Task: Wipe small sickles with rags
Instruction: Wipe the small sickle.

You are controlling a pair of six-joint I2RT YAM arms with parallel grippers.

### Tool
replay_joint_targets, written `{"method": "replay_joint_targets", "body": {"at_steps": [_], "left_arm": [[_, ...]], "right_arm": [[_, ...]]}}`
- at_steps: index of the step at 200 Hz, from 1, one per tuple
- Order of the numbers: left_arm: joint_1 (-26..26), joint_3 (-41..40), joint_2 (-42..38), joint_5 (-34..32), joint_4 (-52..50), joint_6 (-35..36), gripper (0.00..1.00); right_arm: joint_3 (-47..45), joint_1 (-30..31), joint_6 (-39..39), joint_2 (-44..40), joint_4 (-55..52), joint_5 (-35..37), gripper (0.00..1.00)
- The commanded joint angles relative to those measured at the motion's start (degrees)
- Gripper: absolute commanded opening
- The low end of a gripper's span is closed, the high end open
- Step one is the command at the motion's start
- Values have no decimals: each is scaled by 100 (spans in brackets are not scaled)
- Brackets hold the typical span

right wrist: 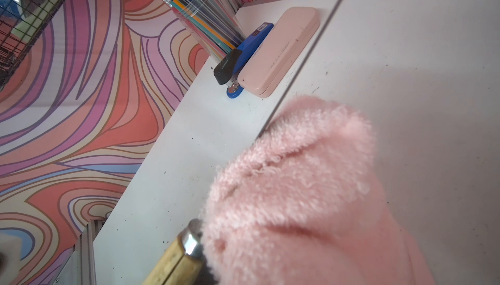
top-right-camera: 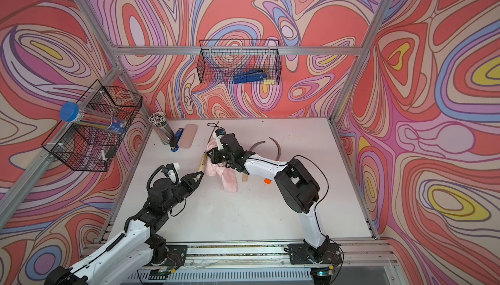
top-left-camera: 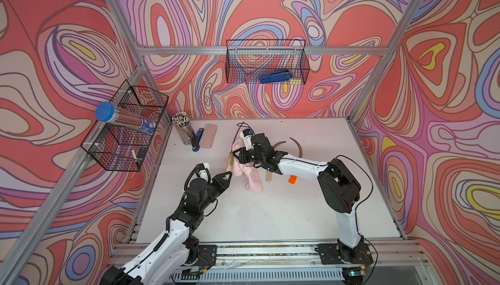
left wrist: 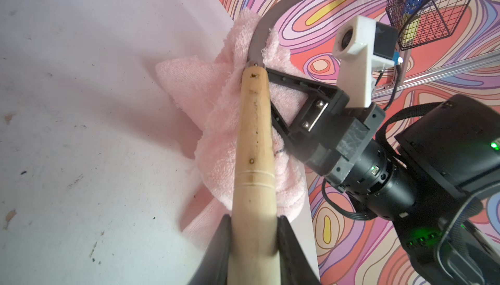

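Left pincer (left wrist: 254, 217): narrow, clamped on the pale wooden handle of the held sickle (top-left-camera: 230, 162), near the butt end. In the left wrist view, one finger (left wrist: 220, 245) on each side of the handle, both touching it.

Held sickle: at 10 o'clock of the counter (top-left-camera: 297, 216) centre in both top views. Butt toward 6 o'clock, dark curved blade toward 12 o'clock. Metal ferrule at the handle-blade joint, visible in both wrist views. Contact with the counter: cannot tell.

Right pincer (top-left-camera: 237, 153): closed tight on the rag (top-left-camera: 250, 174), at 3 o'clock of the joint and just beside it. Fingertips hidden behind handle and cloth.

Rag: pale pink terry, bunched around the base of the blade, with cloth on both sides of it in the left wrist view. In the right wrist view, blade emerging from the cloth as a thin dark edge. Loose end trailing to 5 o'clock, onto the counter.

Second sickle (top-left-camera: 279, 144) and orange sickle (top-left-camera: 292, 179): flat on the counter at 1 to 3 o'clock of centre, side by side. Blades toward 12 o'clock, handle ends toward 6 o'clock, middles hidden under the right arm.

Case (top-left-camera: 209, 136), stapler (top-left-camera: 197, 141) and pencil jar (top-left-camera: 184, 132): grouped in the 10 o'clock corner, just beside one another.
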Motion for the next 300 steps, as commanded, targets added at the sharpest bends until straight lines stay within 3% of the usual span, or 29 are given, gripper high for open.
{"method": "replay_joint_targets", "body": {"at_steps": [1,101,187,252,300], "left_arm": [[-10,79,-87,270,-34,16,0],[-17,68,-114,320,-61,-5,0],[-11,73,-68,351,-37,-14,0],[-11,88,-42,317,-29,-14,0],[-15,100,49,313,11,-8,0]], "right_arm": [[350,-382,20,-42,98,-116,0],[1471,-1100,-261,-219,-716,25,0],[2272,-1380,-352,-110,-1123,1,0],[1710,-1392,-171,-396,-785,-156,0],[514,-618,-533,-616,-219,77,0]]}}
